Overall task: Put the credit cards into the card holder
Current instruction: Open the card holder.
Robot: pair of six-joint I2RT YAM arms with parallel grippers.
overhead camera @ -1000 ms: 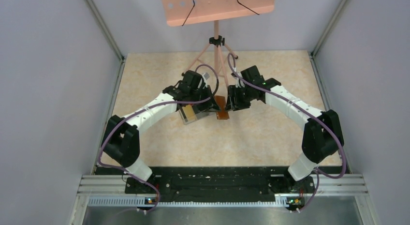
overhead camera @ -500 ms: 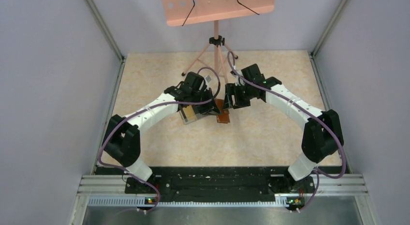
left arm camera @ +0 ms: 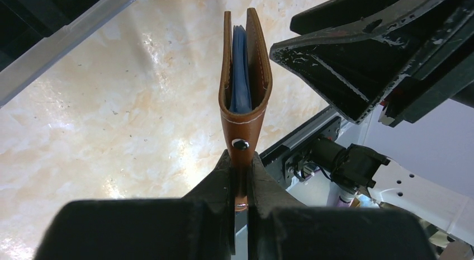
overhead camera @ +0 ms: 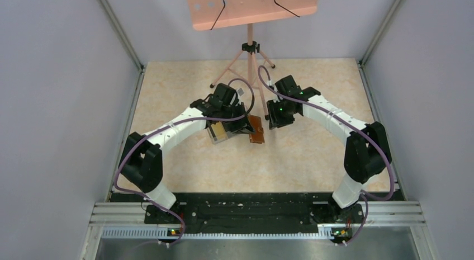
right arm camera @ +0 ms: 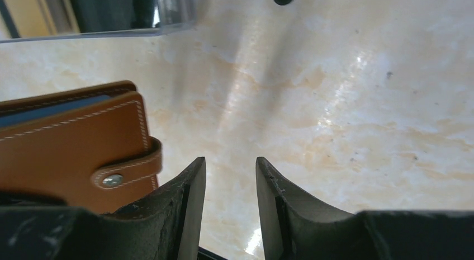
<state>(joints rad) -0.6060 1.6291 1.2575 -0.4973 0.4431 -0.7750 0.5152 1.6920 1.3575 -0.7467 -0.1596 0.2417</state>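
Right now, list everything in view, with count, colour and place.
card holder: one, orange-brown leather, clamped at its snap strap.
blue card: at least one, blue, inside the card holder.
clear box: one, transparent, under the left arm, something tan inside.
music stand: one, pink, far end.
table: one, beige marbled.
left gripper: one, black, shut on the card holder.
right gripper: one, black, open and empty, beside the card holder.

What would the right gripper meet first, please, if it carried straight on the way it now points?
Most likely the beige marble-patterned tabletop: the right gripper stands open and empty, with nothing else in its line. The brown leather card holder sits just beside that path, though depth is hard to judge.
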